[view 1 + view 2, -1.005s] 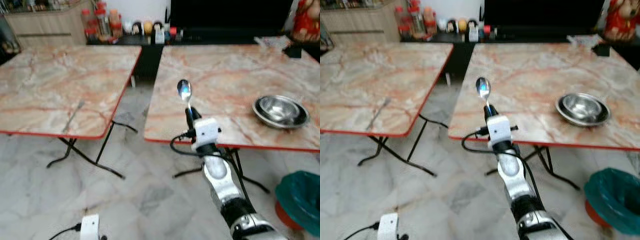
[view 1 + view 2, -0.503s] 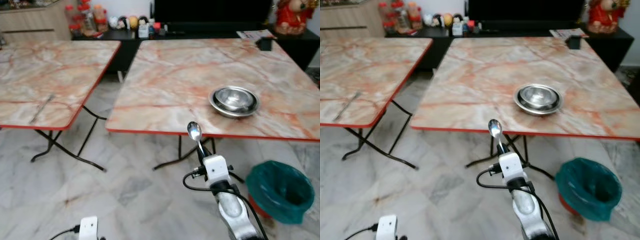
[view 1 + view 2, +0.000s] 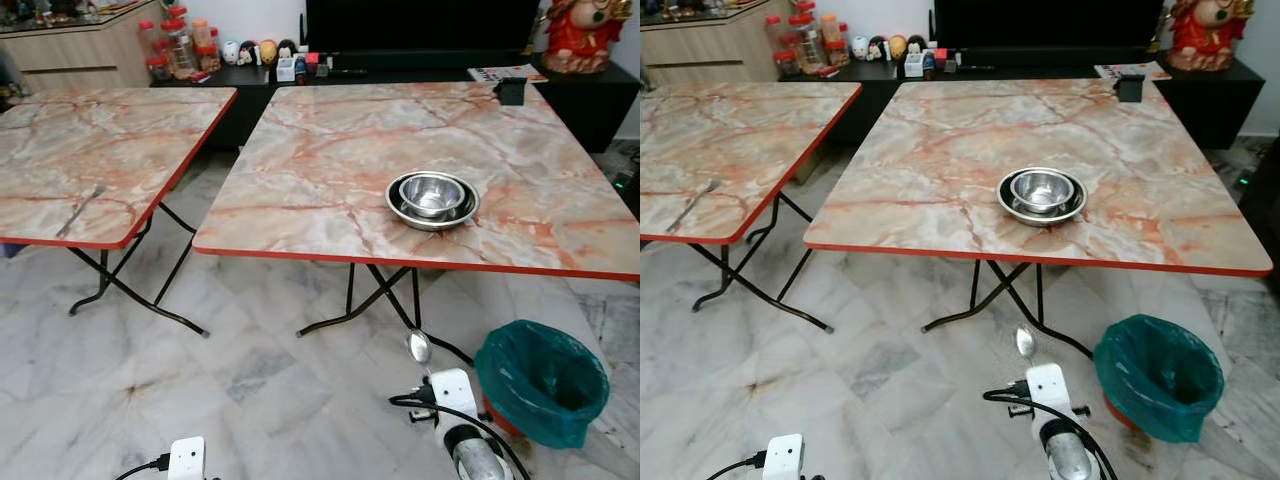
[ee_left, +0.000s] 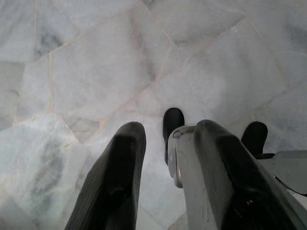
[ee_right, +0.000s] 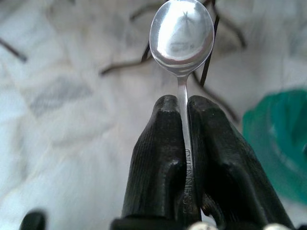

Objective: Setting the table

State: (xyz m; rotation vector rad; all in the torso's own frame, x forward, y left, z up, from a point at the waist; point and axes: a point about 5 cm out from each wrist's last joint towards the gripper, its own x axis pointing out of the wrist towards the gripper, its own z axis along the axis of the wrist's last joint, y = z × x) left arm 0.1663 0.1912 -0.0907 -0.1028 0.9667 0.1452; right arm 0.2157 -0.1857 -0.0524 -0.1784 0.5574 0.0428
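My right gripper (image 5: 181,103) is shut on the handle of a steel spoon (image 5: 182,31), bowl end up. In the eye views the spoon (image 3: 418,346) is held low over the floor, in front of the right marble table (image 3: 330,170) and below its red front edge. Two steel bowls (image 3: 432,197), one nested inside the other, sit on that table towards its front middle. A fork (image 3: 80,210) lies on the left marble table (image 3: 110,130). My left gripper (image 4: 168,132) hangs open over the floor with nothing between its fingers.
A green-lined bin (image 3: 540,380) stands on the floor at the right, close to my right arm. Black folding legs (image 3: 370,300) cross under the right table. A dark cabinet (image 3: 300,70) with jars and small items runs along the back wall. A gap of marble floor separates the tables.
The camera has pulled back and turned, so the whole right table now shows. My right arm has dropped with the spoon, from over the tabletop to below the table's front edge.
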